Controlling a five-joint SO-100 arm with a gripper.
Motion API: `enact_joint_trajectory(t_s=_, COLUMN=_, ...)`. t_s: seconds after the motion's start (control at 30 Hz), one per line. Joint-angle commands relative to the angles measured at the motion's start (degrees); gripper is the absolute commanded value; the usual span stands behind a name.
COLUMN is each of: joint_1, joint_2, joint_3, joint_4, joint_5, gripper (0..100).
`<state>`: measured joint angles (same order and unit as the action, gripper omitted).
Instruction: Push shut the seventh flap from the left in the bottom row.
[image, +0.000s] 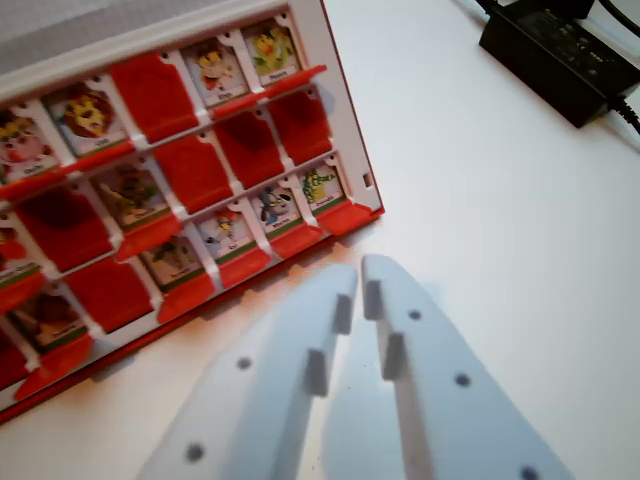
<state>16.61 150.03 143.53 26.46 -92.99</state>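
A red flap board (372, 190) with a white frame lies tilted across the wrist view's left and top. Its rows mix standing flaps that show cartoon faces with flat red ones. In the nearest row, the last standing flap (320, 186) at the board's right end shows a green figure, and beside it stand a blue-figure flap (275, 208) and another picture flap (226, 232). The board's left end is cut off by the frame. My gripper (360, 272) hovers just in front of the board's near edge, its white fingers (425, 350) almost touching, holding nothing.
A black power adapter (555, 50) with cables lies at the top right. White tabletop (500, 250) spreads to the right of the board and around the gripper.
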Motion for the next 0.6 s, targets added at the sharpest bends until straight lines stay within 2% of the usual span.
enact_joint_trajectory(t_s=0.0, joint_1=0.97, joint_2=-3.87, joint_3=1.41, joint_4=-9.32, joint_5=-2.11, gripper=0)
enact_joint_trajectory(t_s=0.33, joint_1=2.72, joint_2=-16.96, joint_3=7.47, joint_4=-26.54, joint_5=-7.38, gripper=0)
enact_joint_trajectory(t_s=0.57, joint_1=2.99, joint_2=-26.63, joint_3=6.94, joint_4=-34.98, joint_5=-9.67, gripper=0)
